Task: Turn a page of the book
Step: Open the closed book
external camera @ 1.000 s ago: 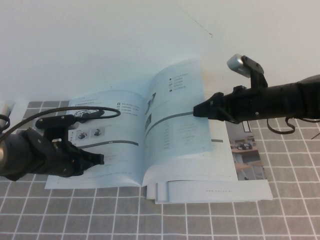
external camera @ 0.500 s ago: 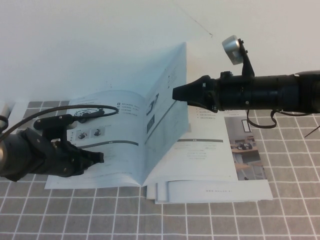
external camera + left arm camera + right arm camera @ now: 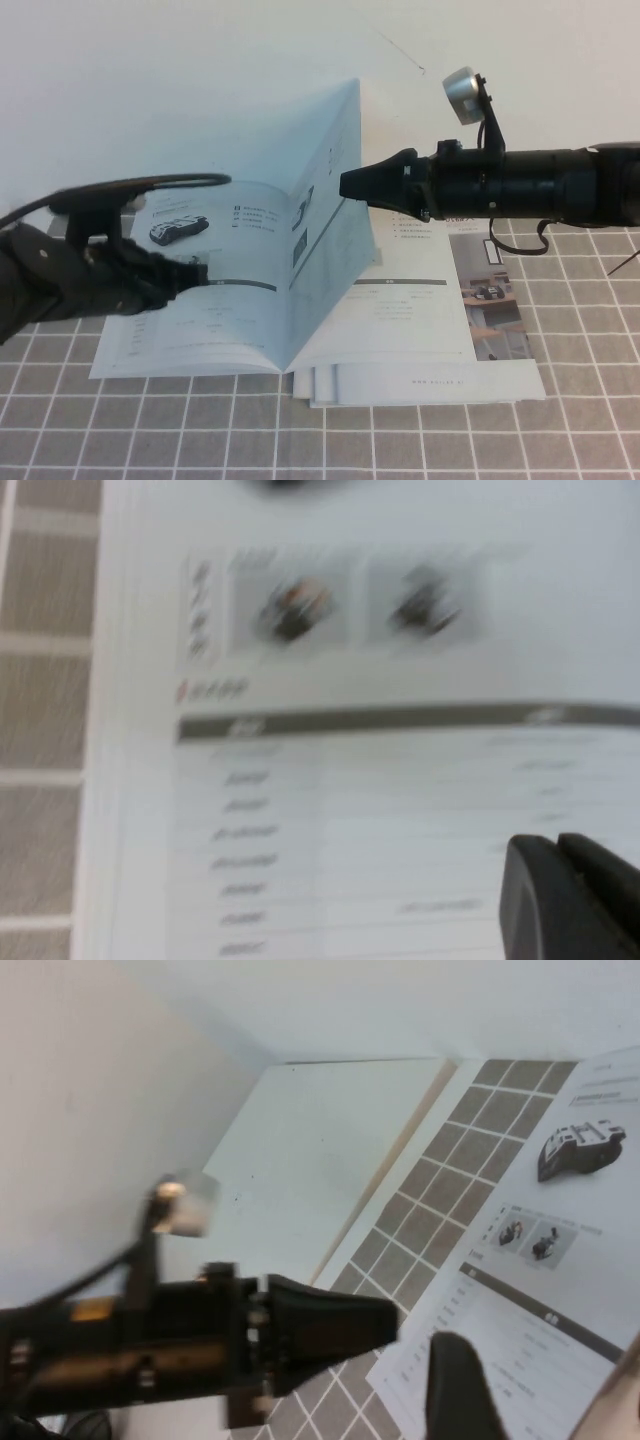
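Note:
The book lies open on the checkered cloth. One thin white page stands nearly upright over the spine. My right gripper is shut on that page's outer edge, well above the table. In the right wrist view one dark finger shows over the left-hand leaf, with the held page a pale blur beside it. My left gripper is shut and empty, hovering over the left leaf by its dark bar; its fingertips show together above the blurred print.
A magazine with a room photo lies under the book on the right, and loose white sheets stick out at the front. The grey checkered cloth covers the table; a white surface lies behind. The left arm shows in the right wrist view.
My right gripper has swept left and up with the page, raising it from slanted to nearly upright. My left arm has lifted, uncovering the vehicle photo on the left leaf.

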`<state>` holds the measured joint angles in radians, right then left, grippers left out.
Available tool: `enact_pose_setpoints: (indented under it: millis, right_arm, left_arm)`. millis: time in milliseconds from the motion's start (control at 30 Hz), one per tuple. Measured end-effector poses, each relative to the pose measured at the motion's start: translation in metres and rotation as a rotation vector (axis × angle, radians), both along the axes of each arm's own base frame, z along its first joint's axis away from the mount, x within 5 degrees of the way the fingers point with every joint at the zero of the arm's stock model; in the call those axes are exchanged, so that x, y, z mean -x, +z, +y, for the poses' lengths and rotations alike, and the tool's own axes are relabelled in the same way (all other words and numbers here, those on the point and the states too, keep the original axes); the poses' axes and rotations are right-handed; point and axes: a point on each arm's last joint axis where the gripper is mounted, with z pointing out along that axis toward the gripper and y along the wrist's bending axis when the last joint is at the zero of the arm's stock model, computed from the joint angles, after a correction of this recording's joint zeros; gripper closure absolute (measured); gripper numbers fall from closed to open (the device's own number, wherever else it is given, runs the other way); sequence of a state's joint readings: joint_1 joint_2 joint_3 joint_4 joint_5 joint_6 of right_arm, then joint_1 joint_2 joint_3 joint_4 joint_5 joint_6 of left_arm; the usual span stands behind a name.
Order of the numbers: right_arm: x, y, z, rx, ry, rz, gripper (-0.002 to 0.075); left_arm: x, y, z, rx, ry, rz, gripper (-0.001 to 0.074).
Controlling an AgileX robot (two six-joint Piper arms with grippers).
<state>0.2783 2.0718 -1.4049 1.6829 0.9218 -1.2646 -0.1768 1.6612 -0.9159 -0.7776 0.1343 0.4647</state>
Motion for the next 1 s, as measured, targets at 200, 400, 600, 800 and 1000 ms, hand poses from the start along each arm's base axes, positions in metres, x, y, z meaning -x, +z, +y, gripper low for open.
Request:
enact_pose_setpoints:
  millis: [200,400,600,800,1000]
  right_arm:
    - [0.002,0.003,0.011,0.011,0.006,-0.017,0.0358]
    - [0.0,0.019,0.023,-0.007,0.03,-0.072,0.0358]
    - [-0.001,0.023,0.025,-0.011,0.035,-0.089,0.0358]
    - [-0.001,0.023,0.025,-0.01,0.036,-0.091,0.0358]
    - [-0.001,0.023,0.025,-0.01,0.036,-0.092,0.0358]
  left_arm:
    - [0.032,0.059,-0.041,-0.11,-0.276,-0.24,0.0738]
    - [0.079,0.101,-0.093,-0.227,-0.594,-0.491,0.0738]
    - [0.122,0.123,-0.127,-0.266,-0.817,-0.653,0.0738]
    - [0.135,0.11,-0.153,-0.385,-1.004,-0.719,0.0738]
    - [0.109,0.075,-0.167,-0.493,-0.939,-0.7,0.0738]
